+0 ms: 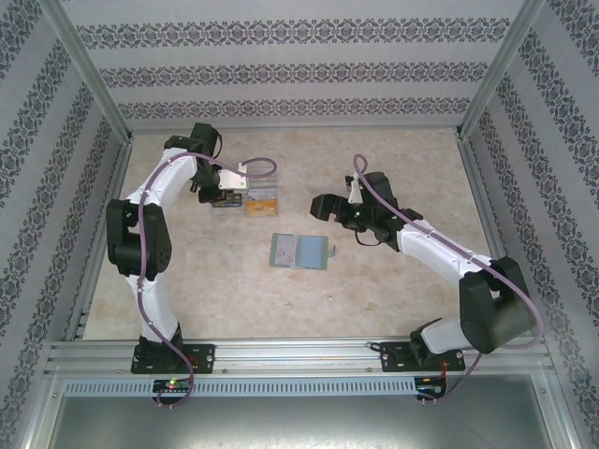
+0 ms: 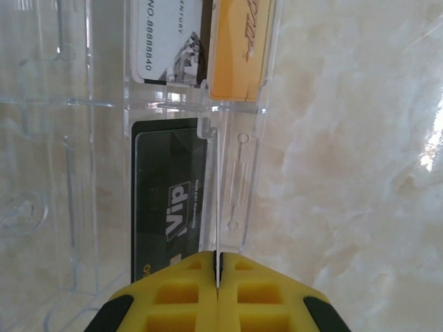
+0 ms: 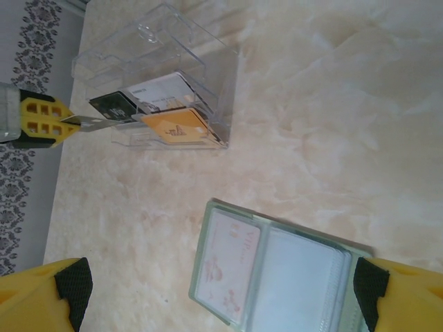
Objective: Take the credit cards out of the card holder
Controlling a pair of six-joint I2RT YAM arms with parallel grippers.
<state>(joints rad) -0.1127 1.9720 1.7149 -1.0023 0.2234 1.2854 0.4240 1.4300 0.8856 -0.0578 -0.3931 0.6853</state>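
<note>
Top external view: left gripper (image 2: 218,273) pinched shut on a thin edge (image 2: 216,207) at the clear tray (image 3: 159,34) holding three credit cards (image 2: 166,207); right gripper (image 1: 319,208) wide apart, empty, beside the centre-frame card holder (image 1: 300,251), presumably readied for another.

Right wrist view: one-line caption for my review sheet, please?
Open right end effector hovers over the card holder; the left end effector pinches a card at the clear tray.
</note>
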